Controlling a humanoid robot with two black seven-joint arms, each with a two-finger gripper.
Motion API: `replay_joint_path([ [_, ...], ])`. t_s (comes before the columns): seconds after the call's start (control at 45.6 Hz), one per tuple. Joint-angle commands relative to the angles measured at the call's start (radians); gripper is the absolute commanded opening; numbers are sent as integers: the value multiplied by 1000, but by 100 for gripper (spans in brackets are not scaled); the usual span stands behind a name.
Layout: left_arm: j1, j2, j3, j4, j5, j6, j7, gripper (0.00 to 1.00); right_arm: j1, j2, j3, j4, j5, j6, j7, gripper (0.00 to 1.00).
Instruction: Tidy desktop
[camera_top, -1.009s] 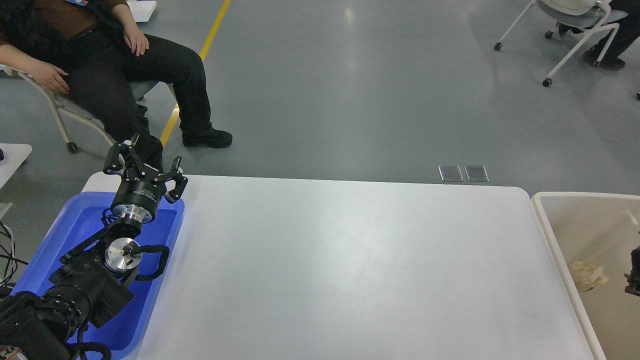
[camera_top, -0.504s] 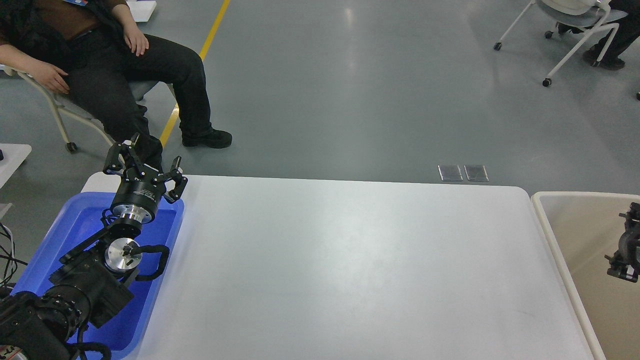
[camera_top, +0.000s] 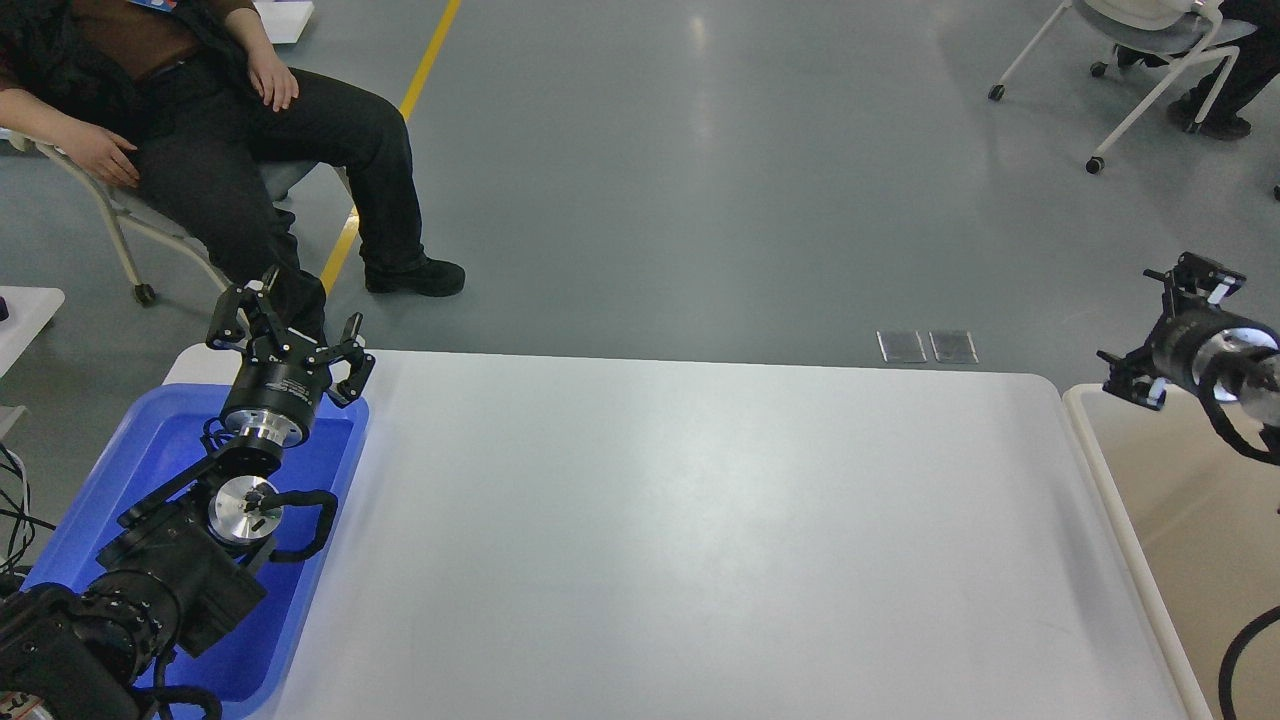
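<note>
Table (camera_top: 700, 540): you are looking down at the white top, filling the middle between the two bins.
Left gripper (camera_top: 290, 320): it is hovering over the far end of the blue tray (camera_top: 150, 450), fingers spread wide, holding nothing.
Right gripper (camera_top: 1170, 330): it is hanging above the beige bin (camera_top: 1110, 480)'s far corner, fingers wide apart, empty.
Bystander (camera_top: 200, 110): someone is sitting beyond the table's far left corner.
</note>
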Motion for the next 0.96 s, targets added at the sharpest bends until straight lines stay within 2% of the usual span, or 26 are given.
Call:
replay_joint_path([
  [0.0,0,0,-1,0,0,0,-1,100,62,176,167,28,3,11,63,100],
  [0.307,0,0,-1,0,0,0,1,100,19,354,357,35,58,27,69,100],
  [0.395,0,0,0,0,0,0,1,100,-18,363,353,43,81,79,69,100],
  [0.504,0,0,0,0,0,0,1,100,-85,382,350,43,81,211,69,100],
  [0.57,0,0,-1,0,0,0,1,100,-113,408,350,43,80,254,69,100],
  [0.943,0,0,0,0,0,0,1,100,-181,415,367,40,81,291,71,100],
])
